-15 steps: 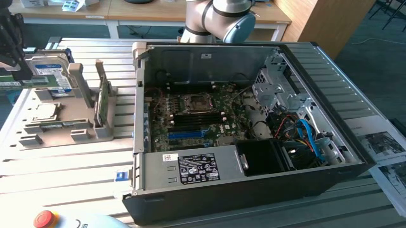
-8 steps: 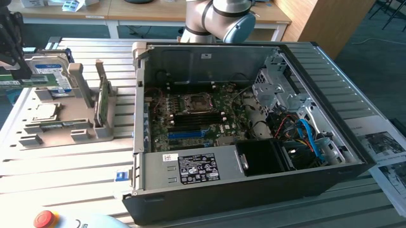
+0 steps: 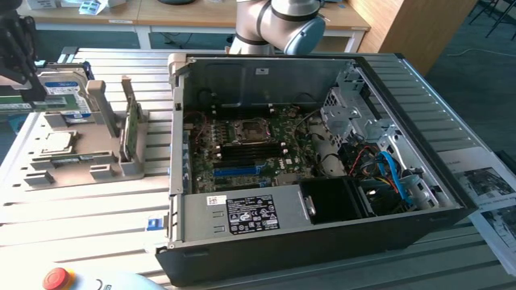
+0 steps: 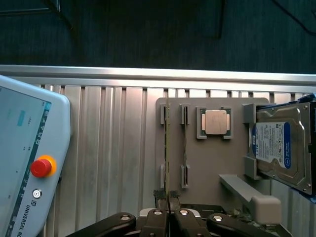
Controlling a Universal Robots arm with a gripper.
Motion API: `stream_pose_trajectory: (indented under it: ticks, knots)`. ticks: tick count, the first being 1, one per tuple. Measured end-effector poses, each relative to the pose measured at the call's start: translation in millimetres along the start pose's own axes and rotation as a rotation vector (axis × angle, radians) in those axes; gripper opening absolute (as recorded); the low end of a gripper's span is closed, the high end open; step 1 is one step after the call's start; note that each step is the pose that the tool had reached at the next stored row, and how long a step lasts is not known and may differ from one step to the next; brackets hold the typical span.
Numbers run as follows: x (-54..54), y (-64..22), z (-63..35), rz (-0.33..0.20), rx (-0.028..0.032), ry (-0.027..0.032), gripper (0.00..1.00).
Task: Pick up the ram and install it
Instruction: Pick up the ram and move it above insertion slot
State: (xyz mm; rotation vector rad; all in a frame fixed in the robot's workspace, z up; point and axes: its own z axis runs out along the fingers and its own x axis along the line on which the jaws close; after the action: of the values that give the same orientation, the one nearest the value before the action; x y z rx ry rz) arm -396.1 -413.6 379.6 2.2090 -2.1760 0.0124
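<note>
The ram (image 4: pixel 167 148) shows edge-on in the wrist view as a thin green-gold strip running out from between my fingertips. My gripper (image 4: pixel 169 217) is shut on it, a dark finger (image 4: pixel 157 223) on either side. It hangs well above the grey holder tray (image 4: pixel 207 163), in line with the tray's outer slot. In the exterior view my black gripper (image 3: pixel 24 90) hangs at the far left above the tray, with a green strip of the ram (image 3: pixel 14 106) just under it, cut off by the picture's edge.
On the tray (image 3: pixel 81 181) sit a hard drive (image 4: pixel 276 145), a CPU (image 4: pixel 216 121) and an upright green board (image 3: pixel 128 124). The open PC case (image 3: pixel 322 248) lies at the exterior view's right, blue slots (image 3: pixel 241 170) on its motherboard. A teach pendant (image 4: pixel 29 163) lies beside the tray.
</note>
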Motion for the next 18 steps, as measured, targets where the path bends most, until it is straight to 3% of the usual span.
stream_pose_trajectory:
  ticks: [18]
  knots:
    - [5.4, -32.1, -0.5, 0.0, -0.0026, -0.0001, 0.12]
